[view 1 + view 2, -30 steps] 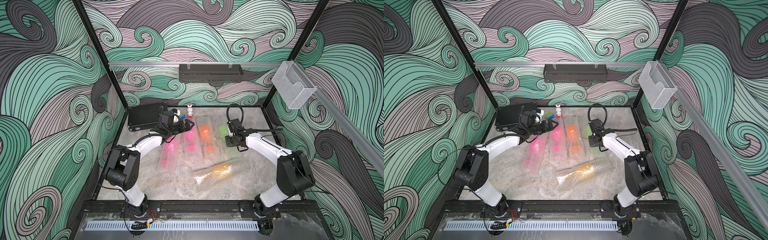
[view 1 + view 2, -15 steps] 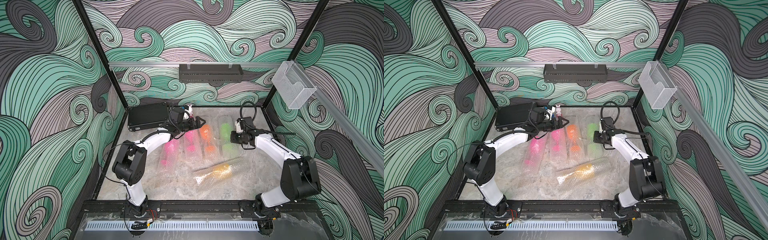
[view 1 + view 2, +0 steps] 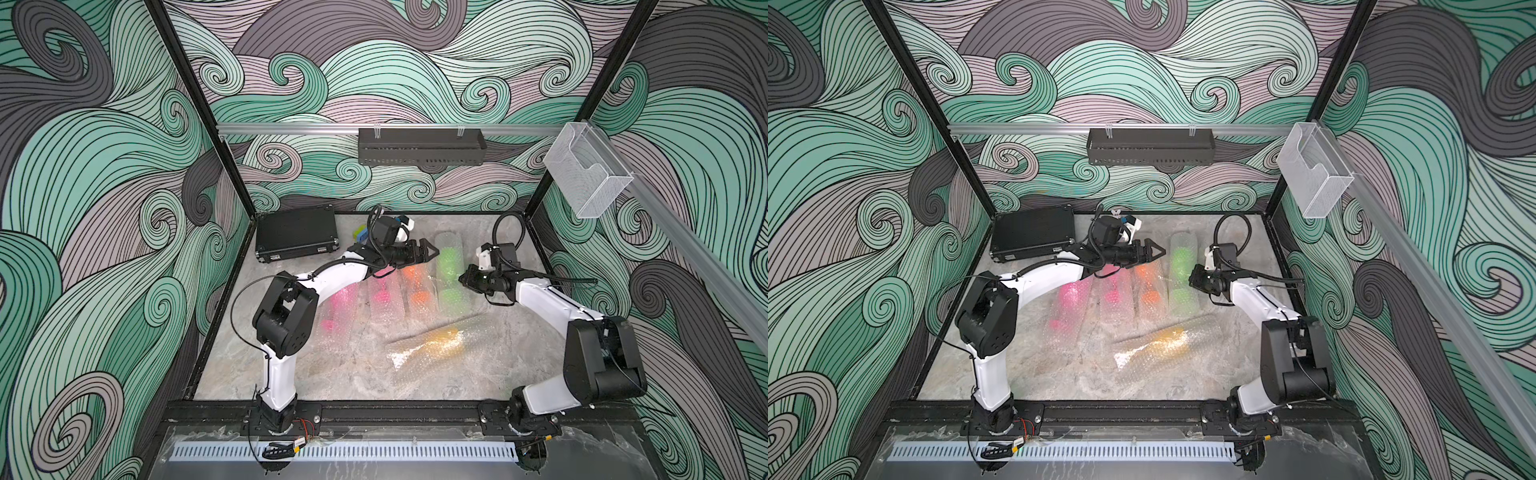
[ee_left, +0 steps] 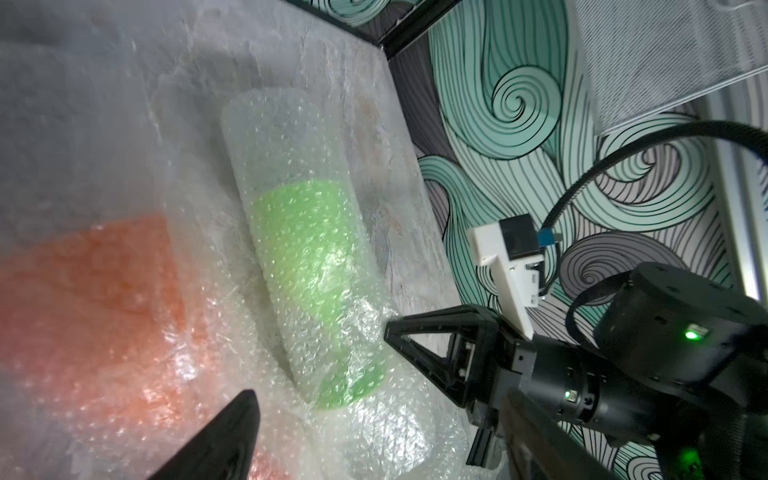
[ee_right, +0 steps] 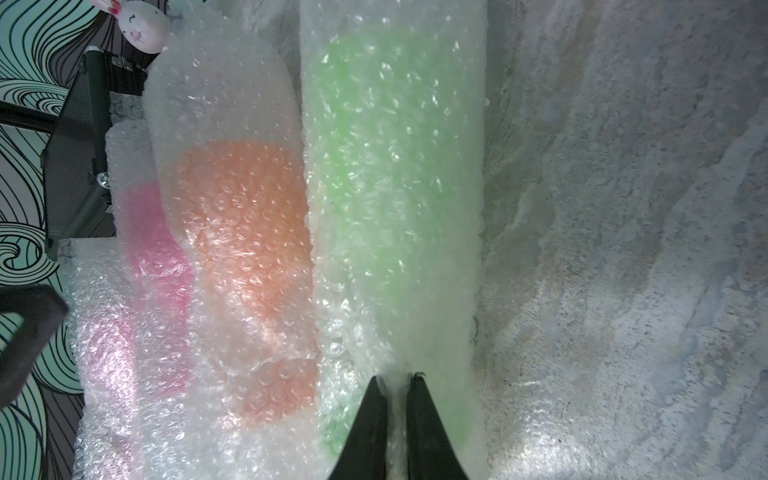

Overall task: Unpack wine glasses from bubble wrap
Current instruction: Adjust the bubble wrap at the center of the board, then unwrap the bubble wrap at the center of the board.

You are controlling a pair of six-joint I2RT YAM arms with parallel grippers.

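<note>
Five wine glasses lie on the floor, each inside a bubble wrap tube: two pink point(image 3: 340, 297) point(image 3: 382, 291), one orange point(image 3: 415, 282), one lime green point(image 3: 449, 266) and, nearer the front, one yellow point(image 3: 440, 343). My right gripper point(image 5: 397, 388) is shut on a fold of the bubble wrap point(image 5: 395, 291) around the green glass point(image 5: 390, 187), at its stem end. My left gripper point(image 3: 428, 253) hangs open above the orange glass point(image 4: 83, 299), pointing at the green tube point(image 4: 316, 270) without touching it. The right gripper's fingers point(image 4: 432, 353) show close by in the left wrist view.
A black case point(image 3: 295, 232) lies at the back left, with a green-and-blue block point(image 3: 360, 235) beside it. A white rabbit figurine point(image 5: 141, 25) stands behind the tubes. A black tray point(image 3: 419, 145) and a clear bin point(image 3: 586, 174) hang on the walls.
My left arm has swung right, from over the pink tubes to beside the green one. My right gripper has closed on the green tube's wrap.
</note>
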